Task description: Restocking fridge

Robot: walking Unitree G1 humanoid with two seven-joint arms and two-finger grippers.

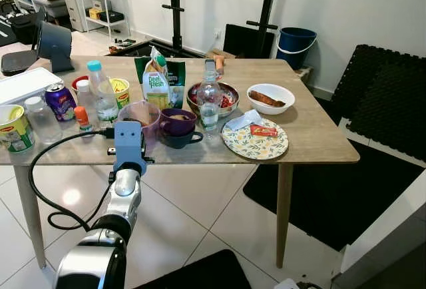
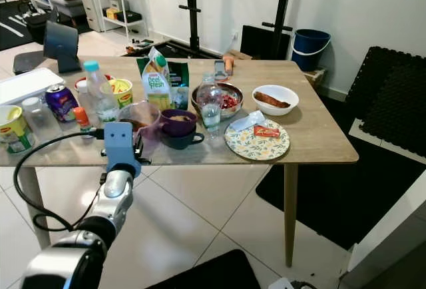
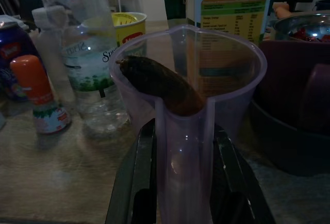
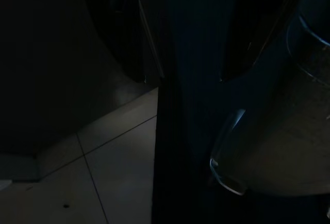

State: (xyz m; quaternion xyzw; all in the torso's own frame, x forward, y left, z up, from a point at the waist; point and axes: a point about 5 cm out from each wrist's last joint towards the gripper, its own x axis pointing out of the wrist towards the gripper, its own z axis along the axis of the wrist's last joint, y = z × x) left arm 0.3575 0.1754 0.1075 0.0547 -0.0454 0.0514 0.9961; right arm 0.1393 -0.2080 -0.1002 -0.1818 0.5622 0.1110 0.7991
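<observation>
Two black fingers [image 3: 144, 182] straddle the cup's handle.
Left gripper [image 3: 180, 188] grasps the clear cup [image 1: 140, 117] at centre-left on the table [image 1: 313, 136]; right fingers: cannot tell.

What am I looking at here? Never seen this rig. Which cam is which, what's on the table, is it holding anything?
It is a walking humanoid robot with two silver arms, each ending in two long black fingers. The two wide pictures come from its head cameras and show the same scene; the other two come from a camera on each wrist.

The wooden table is crowded: a translucent purple jug, a juice carton, water bottles, a purple soda can, a purple cup, a metal bowl, a white bowl and a floral plate.

The left gripper is at the table edge with its fingers on either side of the jug's handle. Whether they are pressing it yet is unclear. Something dark brown lies inside the jug.

The right wrist picture is very dark: floor tiles, little else.
</observation>
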